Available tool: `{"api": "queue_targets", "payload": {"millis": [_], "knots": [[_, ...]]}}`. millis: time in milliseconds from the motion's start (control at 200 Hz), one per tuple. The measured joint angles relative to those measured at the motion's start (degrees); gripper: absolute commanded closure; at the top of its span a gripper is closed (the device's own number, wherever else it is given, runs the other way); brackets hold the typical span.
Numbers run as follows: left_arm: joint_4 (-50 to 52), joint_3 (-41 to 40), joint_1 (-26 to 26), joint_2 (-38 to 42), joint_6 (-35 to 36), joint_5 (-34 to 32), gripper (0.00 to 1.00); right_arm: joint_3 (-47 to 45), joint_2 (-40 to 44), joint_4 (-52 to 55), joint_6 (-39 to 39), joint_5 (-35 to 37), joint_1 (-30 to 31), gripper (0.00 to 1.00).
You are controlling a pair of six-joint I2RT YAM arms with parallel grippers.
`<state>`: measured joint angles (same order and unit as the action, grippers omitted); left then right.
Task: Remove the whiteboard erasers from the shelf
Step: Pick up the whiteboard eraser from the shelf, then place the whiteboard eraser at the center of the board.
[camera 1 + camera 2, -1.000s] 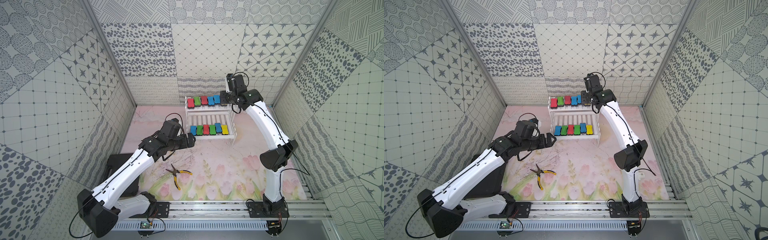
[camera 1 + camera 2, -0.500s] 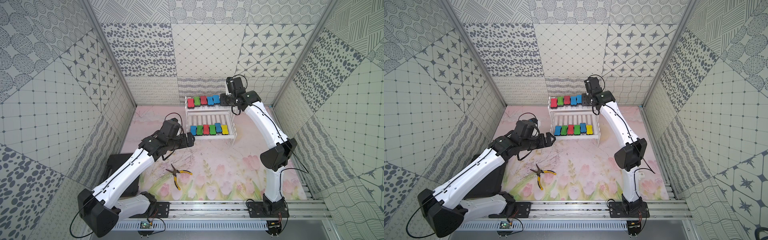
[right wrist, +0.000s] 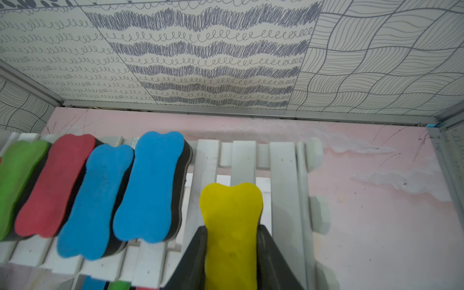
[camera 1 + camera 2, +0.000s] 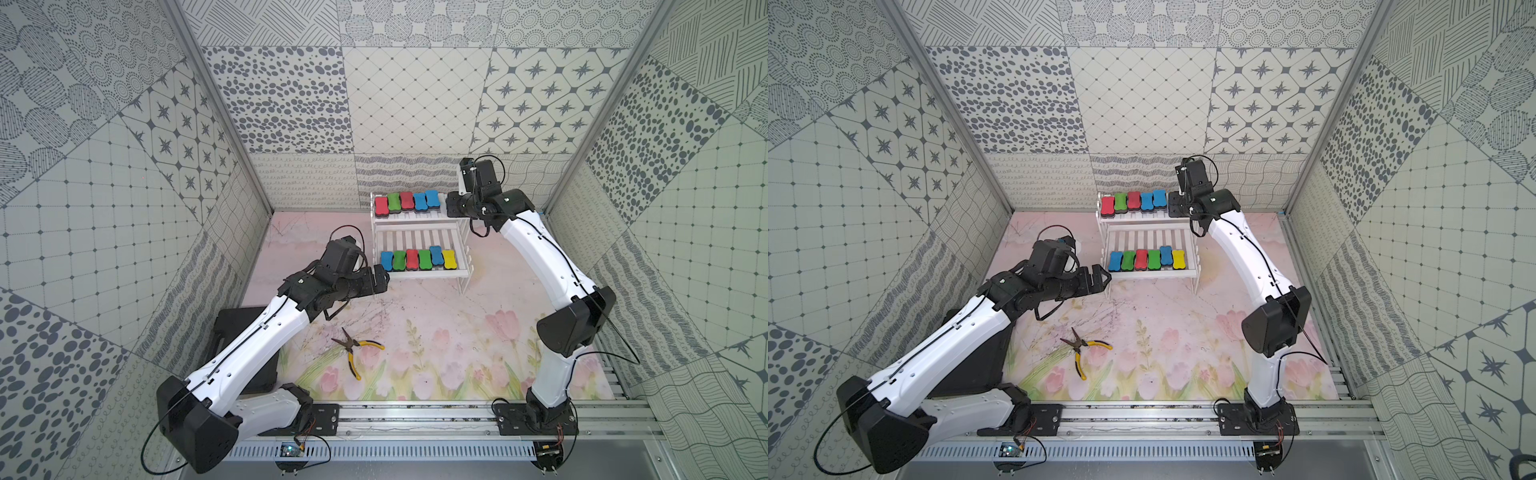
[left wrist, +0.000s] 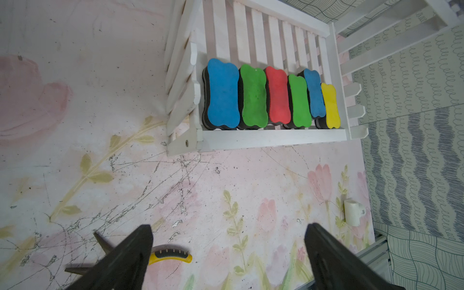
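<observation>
The right hand (image 3: 232,227) is pinching a yellow eraser (image 3: 231,206) by its long sides at the right end of the upper tier of the shelf (image 4: 419,239). Just beside it, five erasers (image 4: 405,201) are lying in a row on that tier. On the lower tier, six erasers (image 4: 417,258) are lying side by side. The left hand (image 5: 227,226) is hovering spread above the table (image 4: 436,332), near the lower tier's left front corner.

No text, label or number is legible — nothing readable.
</observation>
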<state>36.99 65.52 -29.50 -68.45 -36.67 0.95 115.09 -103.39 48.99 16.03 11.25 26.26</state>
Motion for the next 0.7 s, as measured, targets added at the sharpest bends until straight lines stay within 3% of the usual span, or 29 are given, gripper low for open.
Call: {"api": "queue_targets", "payload": {"millis": [190, 335, 545, 700], "knots": [[-0.3, -2.7, 0.0, 0.8, -0.6, 0.2, 0.01, -24.0, 20.7, -8.6, 3.3, 0.5, 2.9, 0.73], [-1.7, -7.8, 0.0, 3.5, -1.9, 0.5, 0.01, -40.1, 33.8, -13.7, 6.7, 2.5, 9.0, 0.73], [-4.2, -15.1, -1.1, 7.5, -4.1, 0.9, 0.01, -59.6, 41.7, -19.5, 12.0, 4.9, 17.2, 0.73], [-5.4, -17.6, -1.2, 8.5, -5.2, 1.0, 0.01, -73.0, 41.7, -26.0, 16.7, 4.9, 19.4, 0.73]]}}
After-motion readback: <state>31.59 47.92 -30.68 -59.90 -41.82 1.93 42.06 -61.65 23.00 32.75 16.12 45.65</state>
